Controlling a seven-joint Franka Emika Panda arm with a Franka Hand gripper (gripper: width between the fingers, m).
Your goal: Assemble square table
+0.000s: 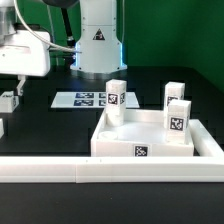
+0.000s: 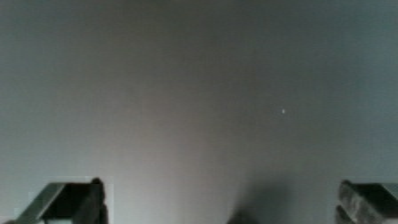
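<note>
The square table slab (image 1: 128, 138) lies white and rimmed at the exterior view's right, with a tag (image 1: 141, 151) on its near edge. One white tagged leg block (image 1: 115, 92) stands upright at its far left corner. Two more leg blocks (image 1: 175, 94) (image 1: 179, 115) stand upright at its right side. My gripper (image 1: 10, 99) hangs at the far left of the exterior view, well apart from the slab. In the wrist view my gripper (image 2: 222, 195) is open and empty; its fingers (image 2: 71, 200) stand wide apart over a blurred grey surface.
The marker board (image 1: 85, 99) lies flat on the black table behind the slab. A long white border rail (image 1: 100, 172) runs along the front. A small white piece (image 1: 2, 127) shows at the left edge, cut off. The robot base (image 1: 100, 40) stands at the back.
</note>
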